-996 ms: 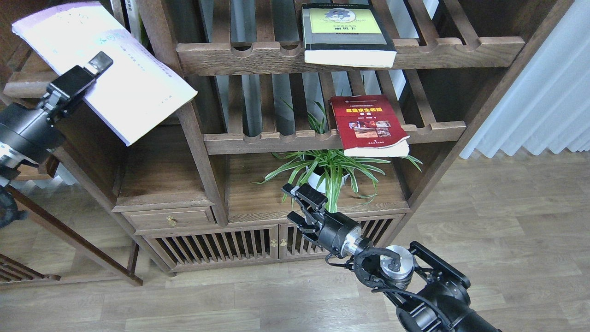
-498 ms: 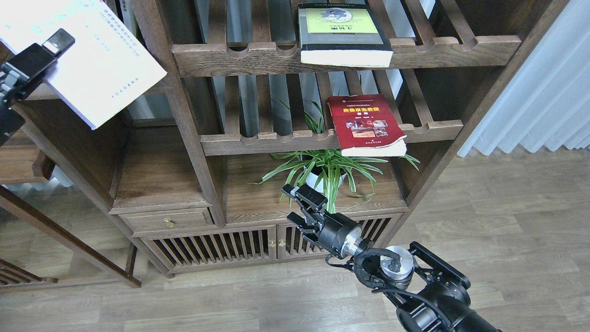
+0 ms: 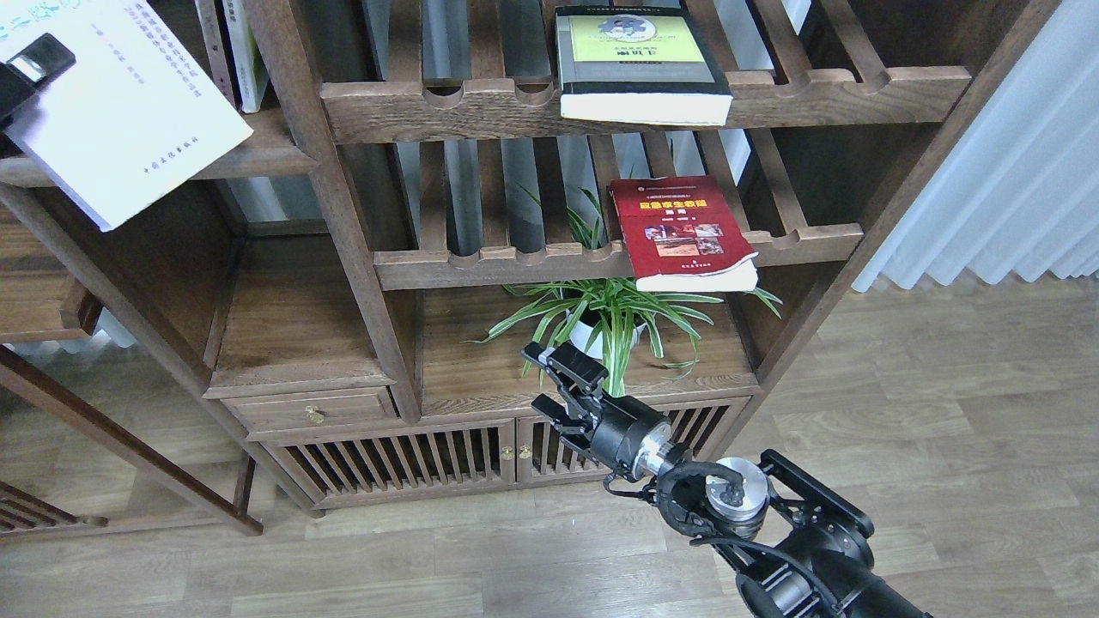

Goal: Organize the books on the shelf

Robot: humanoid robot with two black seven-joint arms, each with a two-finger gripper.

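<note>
While the white book (image 3: 112, 112) sits gripped in the left gripper (image 3: 30, 69) over the shelf (image 3: 258, 154), the right gripper (image 3: 549, 378) hangs empty, jaws released.

One cam only, head view: high up, looking fwd and down at the bookcase (image 3: 361, 257) from mid range. Bookcase fills top and centre, floor (image 3: 944, 446) below and right of it, curtain (image 3: 1013, 180) far right. No 2nd view to overlap.

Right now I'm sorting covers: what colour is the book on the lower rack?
Red, yellow title; head view.
</note>
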